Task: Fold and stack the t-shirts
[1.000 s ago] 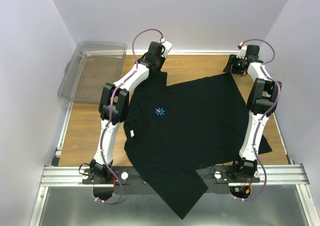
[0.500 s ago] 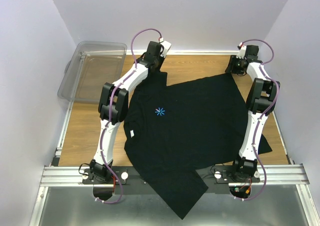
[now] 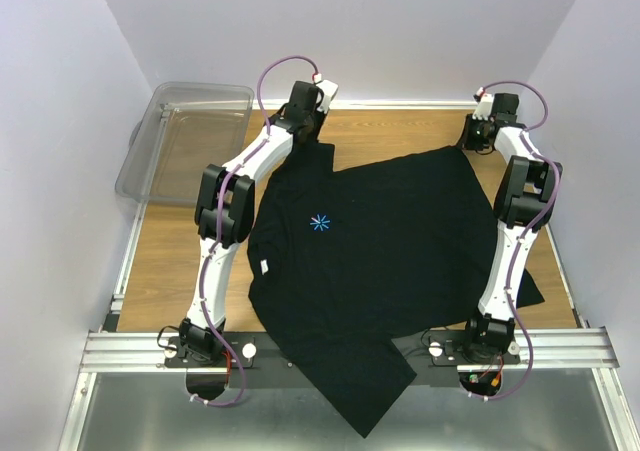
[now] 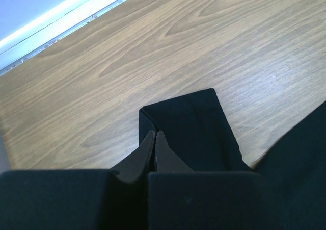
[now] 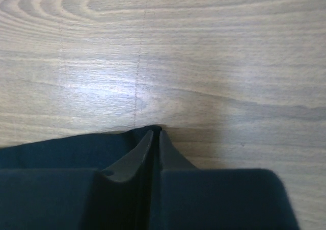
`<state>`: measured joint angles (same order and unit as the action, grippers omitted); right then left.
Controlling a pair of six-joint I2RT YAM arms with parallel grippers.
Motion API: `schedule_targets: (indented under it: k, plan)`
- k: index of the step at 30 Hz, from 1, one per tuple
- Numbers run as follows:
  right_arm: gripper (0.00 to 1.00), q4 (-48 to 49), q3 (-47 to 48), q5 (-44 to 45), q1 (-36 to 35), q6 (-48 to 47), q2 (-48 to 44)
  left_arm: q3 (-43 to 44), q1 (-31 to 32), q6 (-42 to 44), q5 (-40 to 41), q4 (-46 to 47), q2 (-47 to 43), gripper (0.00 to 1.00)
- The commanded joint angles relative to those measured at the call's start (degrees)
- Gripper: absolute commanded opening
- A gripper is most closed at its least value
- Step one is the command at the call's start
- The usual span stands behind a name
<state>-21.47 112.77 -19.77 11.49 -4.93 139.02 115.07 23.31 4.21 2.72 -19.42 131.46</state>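
One t-shirt [image 3: 370,251], left end effector [image 4: 154,134] clamping sleeve [image 4: 191,130], right end effector [image 5: 155,131] clamping corner [image 5: 66,149].

Looking from above, you can see both pairs of fingers, because the wrists do not cover them. In the wrist views, the bodies of the left gripper [image 4: 152,138] and right gripper [image 5: 155,133] block the t-shirt [image 3: 370,241] beneath, and the frame edges cut it off. Its white tag [image 3: 263,267] is too small to read.
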Motion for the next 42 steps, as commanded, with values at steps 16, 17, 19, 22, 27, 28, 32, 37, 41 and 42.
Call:
schedule_targets:
  k: [16,17,19,22,27,28,32,37,41,42]
  plan:
    - [0.01,4.9,-10.0,-9.1,4.9,4.8,-10.4,-9.1,-3.7,-3.9,-8.5,6.8,-15.6,0.00]
    - [0.00,7.1,-12.6,-9.7,5.3,6.8,-12.3,-9.9,-3.9,-4.0,-8.8,7.1,-16.4,0.00]
    - [0.01,9.7,-14.5,-11.2,5.9,7.4,-13.8,-11.5,-4.0,-3.9,-9.1,7.2,-18.0,0.00]
    - [0.01,12.1,-17.3,-12.8,6.5,8.4,-16.0,-12.3,-4.2,-3.7,-9.4,6.8,-18.4,0.00]
    - [0.01,15.2,-20.7,-14.9,7.9,9.8,-19.0,-13.2,-4.6,-3.6,-9.2,6.7,-19.0,0.00]
    - [0.01,15.5,-21.4,-15.3,8.4,9.9,-19.4,-13.4,-4.7,-3.6,-9.2,6.8,-19.4,0.00]
    - [0.01,16.8,-23.4,-16.8,9.3,9.8,-20.9,-13.3,-5.1,-3.3,-9.5,7.2,-20.2,0.00]
    - [0.01,18.4,-24.8,-18.5,10.2,10.3,-21.6,-14.9,-5.7,-2.4,-10.4,8.3,-22.9,0.00]
    - [0.00,18.6,-25.1,-19.1,10.7,10.4,-21.9,-17.7,-5.7,-2.2,-12.7,9.6,-26.5,0.00]
    - [0.01,18.7,-25.3,-19.2,10.8,10.4,-21.9,-18.3,-5.7,-2.3,-13.1,9.9,-27.2,0.00]
